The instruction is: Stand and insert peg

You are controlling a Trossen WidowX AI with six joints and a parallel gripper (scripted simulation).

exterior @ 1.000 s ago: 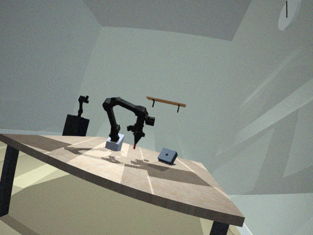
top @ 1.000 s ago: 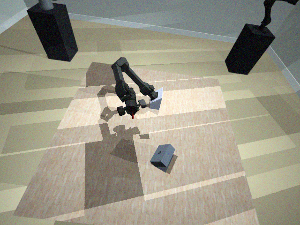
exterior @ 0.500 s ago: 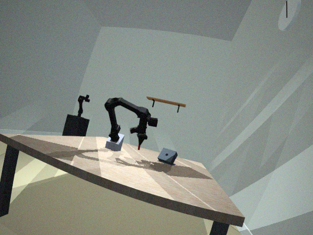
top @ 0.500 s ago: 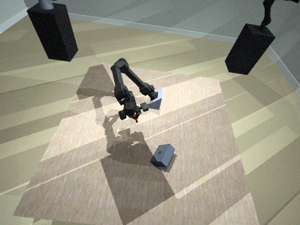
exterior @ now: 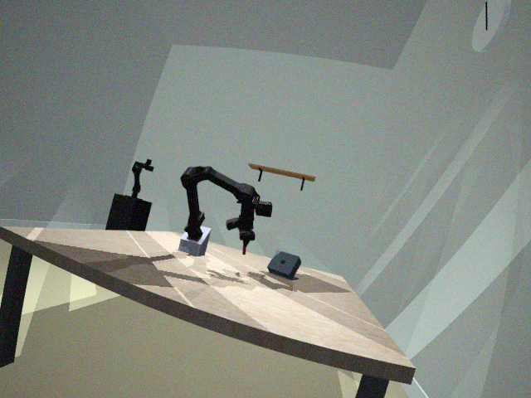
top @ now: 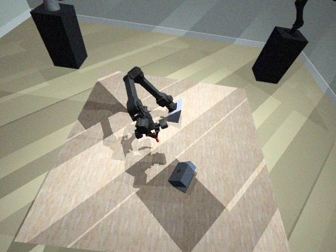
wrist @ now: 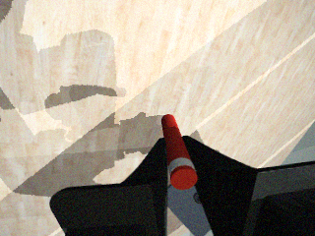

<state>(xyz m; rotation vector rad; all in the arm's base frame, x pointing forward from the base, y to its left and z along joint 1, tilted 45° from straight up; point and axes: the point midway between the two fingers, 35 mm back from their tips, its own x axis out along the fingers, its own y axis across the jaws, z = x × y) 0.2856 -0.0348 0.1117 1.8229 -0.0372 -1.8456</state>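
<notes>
Hanging over the table (top: 217,140) in the top view, the gripper (top: 154,133) pinches the red peg (top: 156,138), with the sloped panel (top: 181,173) well apart, down the table from the base. From the exterior view, the peg (exterior: 244,247) points almost straight down, its plain tip near the wood, while the hole (exterior: 283,260) faces up and back toward the arm. At the wrist, the white band (wrist: 181,163) sits just beyond the red end nearest the camera, jaws closed on the shaft below it.
</notes>
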